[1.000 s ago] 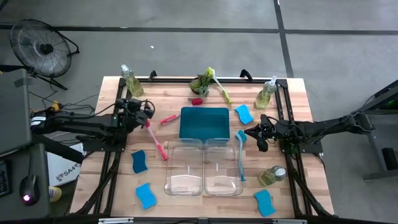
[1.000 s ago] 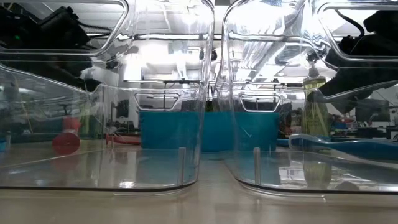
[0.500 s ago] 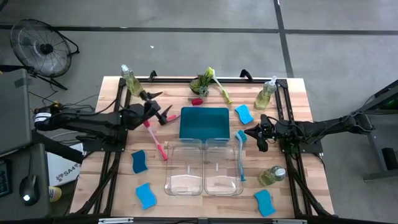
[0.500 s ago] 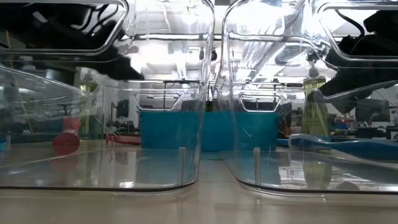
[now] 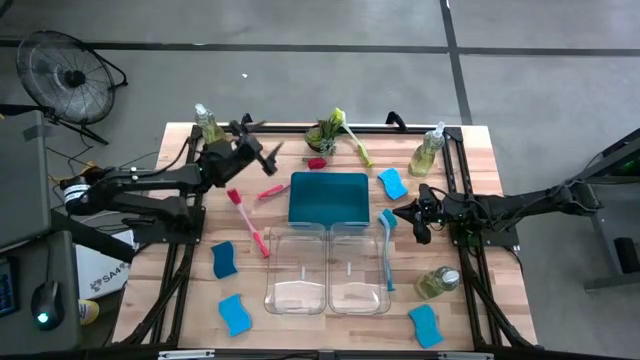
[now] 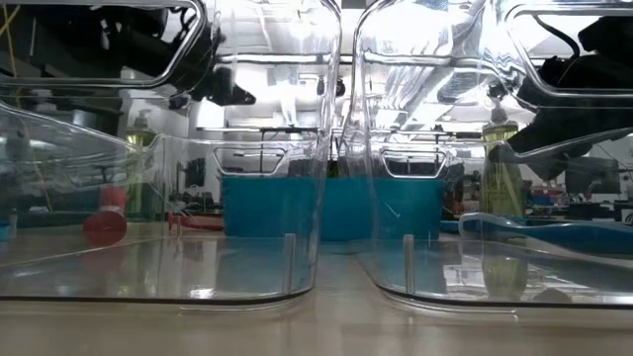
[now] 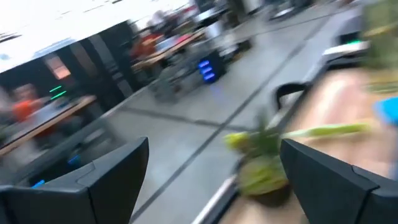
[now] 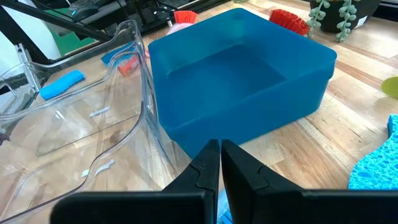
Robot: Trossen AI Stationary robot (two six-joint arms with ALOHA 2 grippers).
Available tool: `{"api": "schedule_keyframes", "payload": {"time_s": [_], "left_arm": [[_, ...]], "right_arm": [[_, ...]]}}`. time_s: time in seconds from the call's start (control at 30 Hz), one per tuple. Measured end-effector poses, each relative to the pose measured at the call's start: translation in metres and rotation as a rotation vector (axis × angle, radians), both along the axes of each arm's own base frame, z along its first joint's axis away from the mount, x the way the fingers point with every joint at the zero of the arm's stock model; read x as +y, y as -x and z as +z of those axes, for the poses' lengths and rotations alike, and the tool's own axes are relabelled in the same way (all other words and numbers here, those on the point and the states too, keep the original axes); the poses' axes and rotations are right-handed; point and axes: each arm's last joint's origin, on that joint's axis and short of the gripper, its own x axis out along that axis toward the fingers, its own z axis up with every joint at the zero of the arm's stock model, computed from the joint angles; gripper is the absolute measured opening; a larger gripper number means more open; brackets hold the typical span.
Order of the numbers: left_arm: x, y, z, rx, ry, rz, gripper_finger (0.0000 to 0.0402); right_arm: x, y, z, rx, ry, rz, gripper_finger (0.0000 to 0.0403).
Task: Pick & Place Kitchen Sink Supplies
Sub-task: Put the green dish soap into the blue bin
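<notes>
Left gripper (image 5: 258, 152) up high, jaws wide, holding nothing. Right gripper (image 5: 413, 222) jaws shut tight. Red-pink dish brush (image 5: 250, 225): light, stiff; best grabbed mid-handle.

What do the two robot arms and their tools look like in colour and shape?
Both arms are dark, thin and jointed. The left tool has two black, flat, angular fingers. The right tool is equally black, its fingers tapering to narrow tips.
</notes>
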Motion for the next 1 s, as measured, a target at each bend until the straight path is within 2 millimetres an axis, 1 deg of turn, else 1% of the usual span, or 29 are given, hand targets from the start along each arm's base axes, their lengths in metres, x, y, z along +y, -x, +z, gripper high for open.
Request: {"api": "schedule_keyframes", "payload": {"time_s": [0.1,0.17,0.33,0.5,0.6,0.7,0.77,0.9,1.0], "left_arm": [[0.006,0.009,0.004,-0.004,-0.014,0.089,0.0357],[0.006,0.015,0.01,0.011,-0.05,0.125,0.0357],[-0.001,0.031,0.023,0.049,-0.121,0.129,0.0357],[-0.002,0.064,0.034,0.059,-0.114,0.188,0.0357],[-0.002,0.081,0.036,0.03,-0.085,0.177,0.0357],[0.001,0.092,0.035,0.019,-0.046,0.181,0.0357],[0.004,0.096,0.033,0.016,-0.025,0.19,0.0357],[0.01,0.101,0.014,0.004,0.034,0.203,0.0357],[0.01,0.107,0.0,-0.041,0.063,0.242,0.0357]], "right_arm": [[0.0,0.0,0.0,0.001,0.0,0.0,0.0012],[0.0,0.0,0.0,0.001,0.0,0.0,0.0012],[0.0,0.0,0.0,0.001,0.0,0.0,0.0012],[0.0,0.0,0.0,0.001,0.0,0.0,0.0012],[0.0,0.0,0.0,0.001,0.0,0.0,0.0012],[0.0,0.0,0.0,0.001,0.0,0.0,0.0012],[0.0,0.0,0.0,0.0,0.0,-0.001,0.0012],[0.0,0.0,0.0,0.001,0.0,0.0,0.0012],[0.0,0.0,0.0,0.0,0.0,0.0,0.0012]]}}
